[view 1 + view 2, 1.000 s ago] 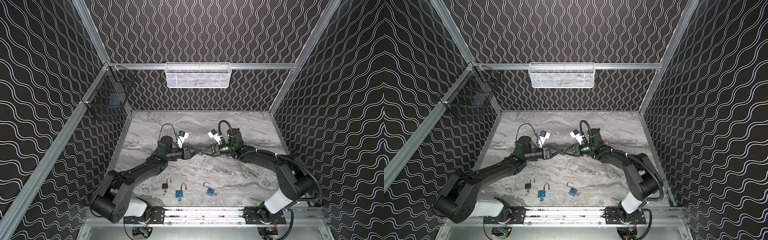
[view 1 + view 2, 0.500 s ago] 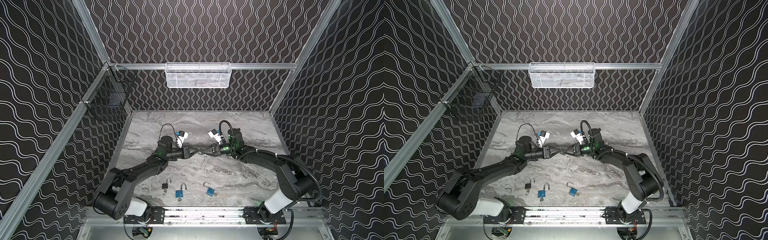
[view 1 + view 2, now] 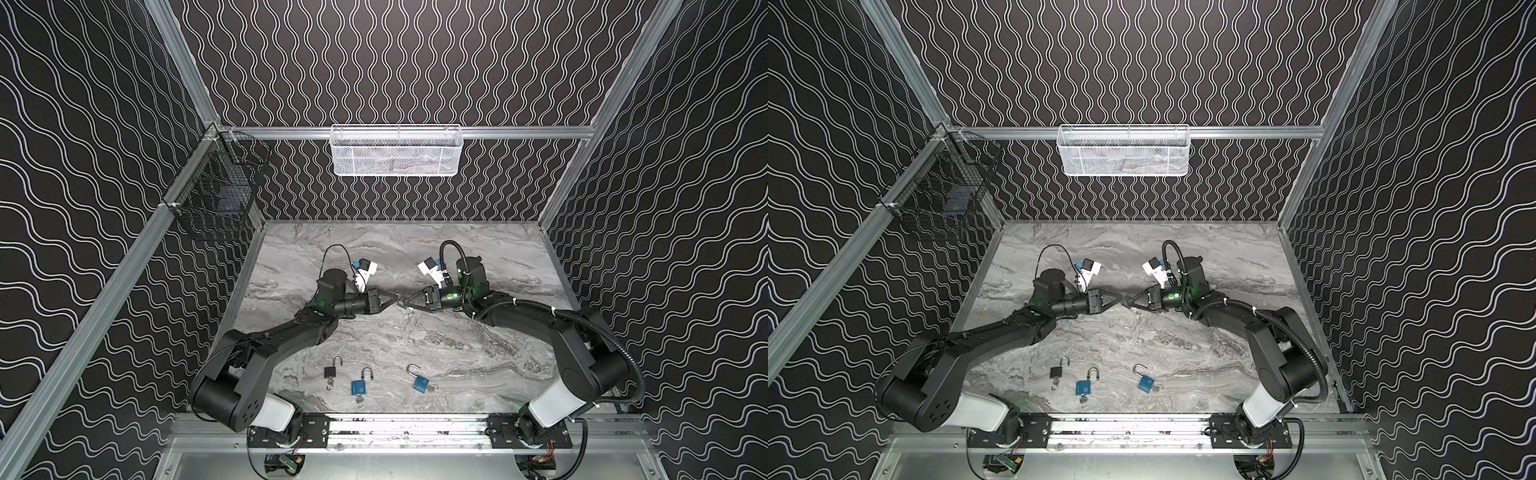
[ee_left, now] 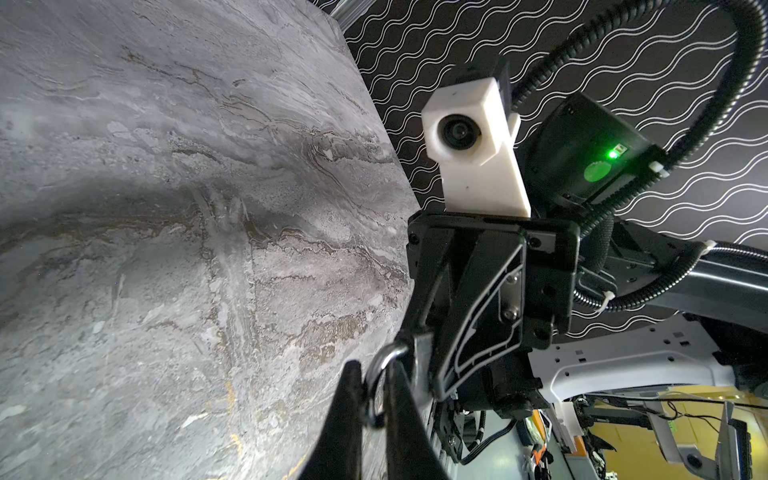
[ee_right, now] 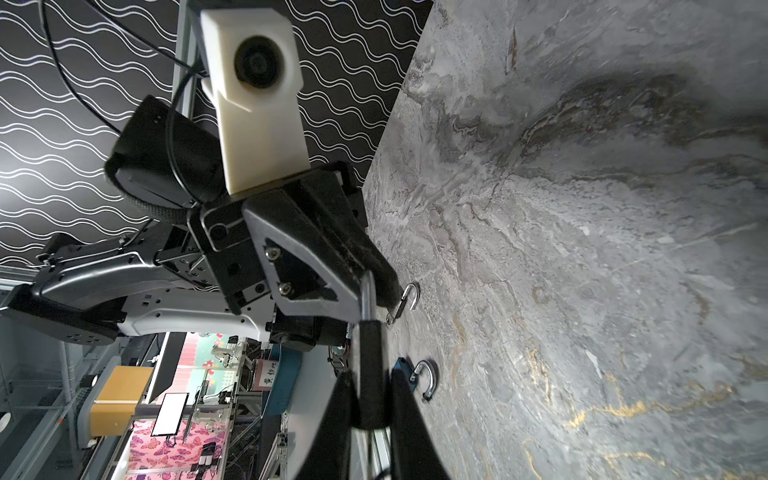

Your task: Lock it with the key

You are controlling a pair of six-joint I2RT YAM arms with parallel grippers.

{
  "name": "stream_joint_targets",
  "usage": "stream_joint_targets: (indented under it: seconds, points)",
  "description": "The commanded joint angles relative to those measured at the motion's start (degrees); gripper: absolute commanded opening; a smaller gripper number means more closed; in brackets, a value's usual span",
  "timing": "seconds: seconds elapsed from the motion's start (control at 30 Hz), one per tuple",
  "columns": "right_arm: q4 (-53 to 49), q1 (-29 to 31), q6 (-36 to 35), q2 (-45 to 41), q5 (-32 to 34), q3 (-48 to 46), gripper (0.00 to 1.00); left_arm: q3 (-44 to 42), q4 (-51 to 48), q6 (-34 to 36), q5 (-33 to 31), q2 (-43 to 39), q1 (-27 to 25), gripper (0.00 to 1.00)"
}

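White mesh basket point(image 3: 395, 160) hangs on the back aluminium rail point(image 3: 519, 132), centred; black wire basket point(image 3: 195, 216) hangs on the left-hand rail point(image 3: 124, 266) near the back corner, a dark item point(image 3: 229, 198) inside, not identifiable. Grey marbled surface point(image 3: 457, 340) below; walls point(image 3: 374, 62) black with white wavy lines.

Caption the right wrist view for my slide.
Right gripper clamps a black padlock while left gripper pinches its shackle above marble table.

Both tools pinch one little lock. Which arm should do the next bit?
Right, I think. The left tool is shut on the silver shackle, so it could keep hold of the lock, while the right tool lets go of the black lock body.
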Motion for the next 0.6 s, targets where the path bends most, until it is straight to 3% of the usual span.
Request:
stream_joint_targets:
  seconds: [0.0,0.13,0.37,0.57]
  points:
    - [3.83,0.27,1.28,-0.18,-0.71,-0.32,0.23,1.08,3.46,-1.39,0.91,0.82,-0.14,0.00]
    - [8.23,0.07,4.15,0.22,-1.38,-1.97,0.35,1.55,6.86,-5.03,1.55,1.68,-0.19,0.00]
    - [12.73,-1.05,6.75,-1.81,-0.41,-5.25,0.44,3.13,5.29,-5.12,1.33,2.12,-0.19,0.00]
    - [17.31,-1.86,9.45,-1.89,0.23,-7.51,0.41,3.79,5.41,-5.66,1.50,2.79,-0.19,0.00]
